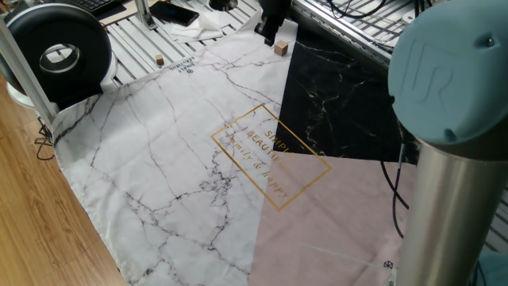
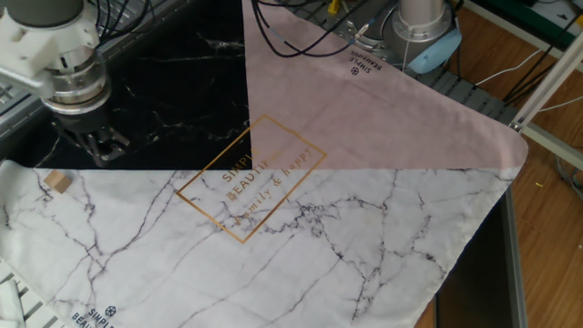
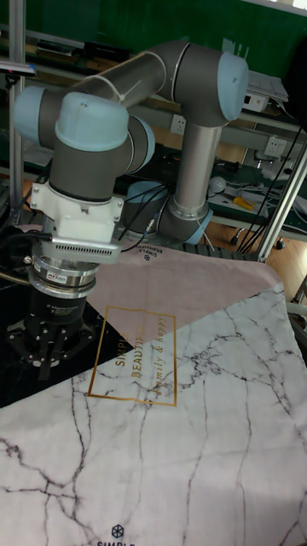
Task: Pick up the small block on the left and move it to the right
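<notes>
The small tan wooden block (image 2: 58, 182) lies on the white marble-print cloth (image 2: 301, 246) at the frame's left edge. The black two-finger gripper (image 2: 96, 150) hovers just upper right of it (over the black panel), jaws slightly parted, holding nothing.

I see wood floor (image 1: 48, 214) left of the desk (image 1: 143, 40), green wall (image 3: 128, 21) behind it.

robot arm (image 3: 128, 111): silver tubes, pale blue joint caps, white wrist block, silver finned collar, black gripper (image 3: 49, 363), black cables.

Probably a lab: cables (image 2: 301, 27), metal shelving (image 3: 51, 51), UR5 arm (image 3: 170, 85).
</notes>
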Action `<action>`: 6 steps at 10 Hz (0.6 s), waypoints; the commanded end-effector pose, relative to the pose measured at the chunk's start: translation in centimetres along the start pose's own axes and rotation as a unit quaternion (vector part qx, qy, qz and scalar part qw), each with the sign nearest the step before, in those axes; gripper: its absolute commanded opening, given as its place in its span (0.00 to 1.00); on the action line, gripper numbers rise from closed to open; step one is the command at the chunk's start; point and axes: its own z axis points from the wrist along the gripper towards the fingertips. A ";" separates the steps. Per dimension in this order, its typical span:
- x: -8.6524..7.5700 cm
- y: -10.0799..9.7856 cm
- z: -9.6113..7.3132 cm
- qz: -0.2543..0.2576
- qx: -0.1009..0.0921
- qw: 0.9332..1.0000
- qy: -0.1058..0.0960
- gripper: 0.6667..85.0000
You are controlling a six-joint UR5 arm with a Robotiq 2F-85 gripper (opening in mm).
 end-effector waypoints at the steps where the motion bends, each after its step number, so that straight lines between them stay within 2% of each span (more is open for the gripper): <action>1: -4.9 -3.6 1.7 0.012 0.047 0.995 -0.086 0.28; 2: -6.4 -2.2 2.2 0.003 -0.010 0.992 -0.126 0.67; 3: -7.2 -2.1 2.7 0.000 -0.057 0.988 -0.144 1.00; 4: -5.2 -5.1 3.7 -0.027 -0.040 0.994 -0.102 1.00; 5: -3.5 -8.5 4.4 -0.045 -0.015 0.996 -0.074 0.81; 6: -2.1 -10.7 4.5 -0.037 -0.005 0.997 -0.069 0.75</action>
